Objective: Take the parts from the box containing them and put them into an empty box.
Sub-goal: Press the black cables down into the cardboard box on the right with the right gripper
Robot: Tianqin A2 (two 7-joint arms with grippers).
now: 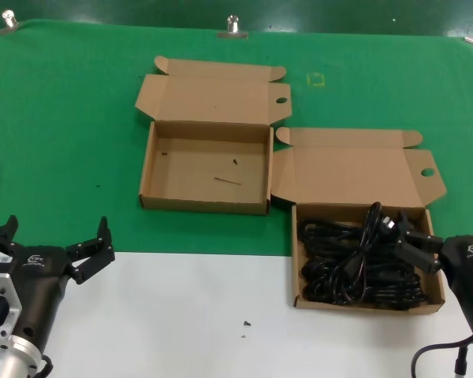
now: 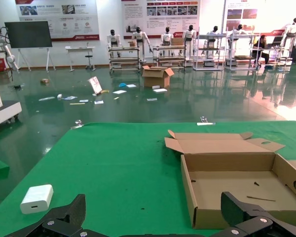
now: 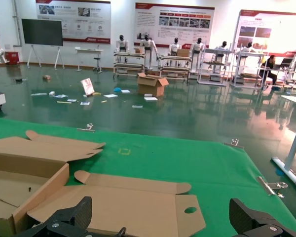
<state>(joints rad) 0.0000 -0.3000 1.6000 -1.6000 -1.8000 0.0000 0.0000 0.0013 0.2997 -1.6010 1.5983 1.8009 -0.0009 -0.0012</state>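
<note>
Head view shows the parts (image 1: 361, 264) tangled in the box containing them (image 1: 299, 236) at the near right, with an empty box (image 1: 150, 169) farther off to the left. The right gripper (image 1: 418, 240) hangs spread over the cords' right edge; it should drop onto one bundle only and lift slowly. The left gripper (image 1: 57, 244) waits released above the tabletop (image 1: 181, 315).

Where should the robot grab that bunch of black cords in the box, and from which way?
Probably from straight above, on the cord loop that sticks up highest in the parts. The low walls of the box containing them block a sideways reach. The open right gripper hangs near that box's right wall.
</note>
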